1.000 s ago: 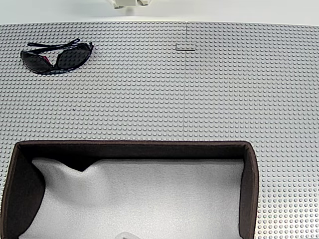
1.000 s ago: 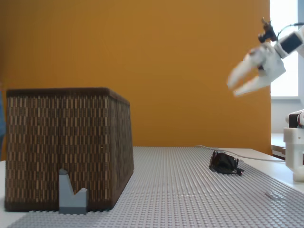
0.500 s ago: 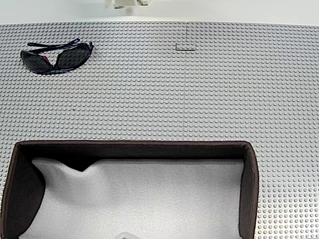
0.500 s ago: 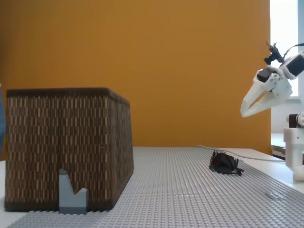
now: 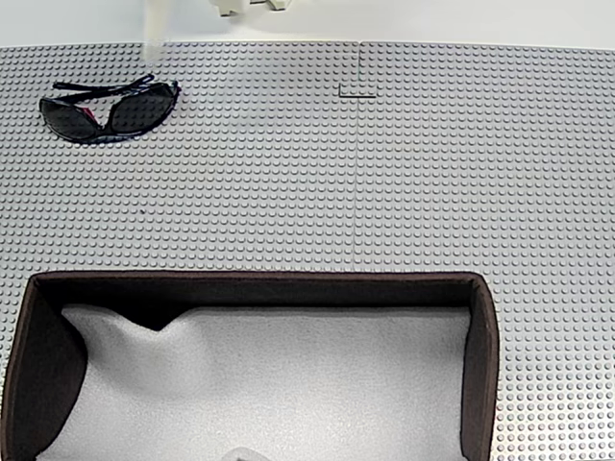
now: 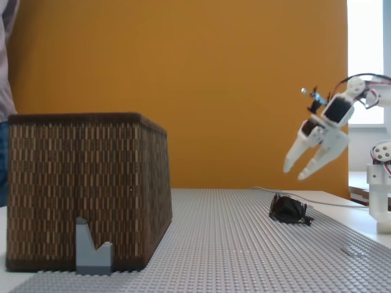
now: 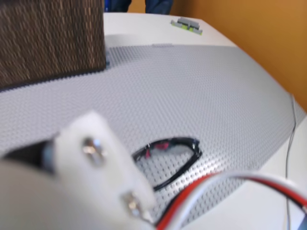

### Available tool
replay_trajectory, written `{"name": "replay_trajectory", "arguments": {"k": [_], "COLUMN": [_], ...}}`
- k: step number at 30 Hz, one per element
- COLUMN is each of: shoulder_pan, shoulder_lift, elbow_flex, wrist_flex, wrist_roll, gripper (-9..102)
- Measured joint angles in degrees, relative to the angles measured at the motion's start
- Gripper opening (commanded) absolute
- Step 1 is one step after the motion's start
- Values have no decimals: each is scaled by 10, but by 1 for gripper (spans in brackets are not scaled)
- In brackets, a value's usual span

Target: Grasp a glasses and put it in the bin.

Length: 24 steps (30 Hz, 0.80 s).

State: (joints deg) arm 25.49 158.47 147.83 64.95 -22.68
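The glasses (image 5: pixel 109 109) are black with dark lenses and a pink-red accent, and they lie folded at the far left of the grey studded baseplate. In a fixed view from the side they are a dark lump (image 6: pixel 288 209) on the plate. My white gripper (image 6: pixel 295 173) hangs open in the air just above and slightly right of them, fingers pointing down-left. One blurred fingertip (image 5: pixel 152 38) shows at the plate's top edge. In the wrist view the glasses (image 7: pixel 194 147) lie below the gripper body. The bin (image 5: pixel 250 279) has brown walls and a white foam lining and sits at the near edge.
The bin's woven wall (image 6: pixel 85 183) stands tall at the left, with a small grey brick piece (image 6: pixel 92 250) in front of it. A person's sleeve (image 6: pixel 6 55) shows at the left edge. The arm's base (image 6: pixel 380 195) stands at the right. A thin cable (image 7: pixel 289 143) runs along the table edge.
The gripper has swung down and left toward the glasses, and its fingers have spread apart. A person's sleeve has come into the side view at the left edge. The glasses have not moved.
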Motion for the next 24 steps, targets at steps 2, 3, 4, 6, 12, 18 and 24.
{"name": "replay_trajectory", "arguments": {"k": [2,3,4,6,12,18,24], "shoulder_pan": [14,16,19,33,36,45,57], "shoulder_lift": [-35,-48,-74,-104,-176,-229,-278], "elbow_flex": [1,2,2,3,3,3,4], "wrist_flex": [-40,-55,-75,-92,-122,-142,-172], "wrist_roll": [-9,-8,-11,-10,-5,4,4], "gripper": [18,19,19,21,24,25,24]}}
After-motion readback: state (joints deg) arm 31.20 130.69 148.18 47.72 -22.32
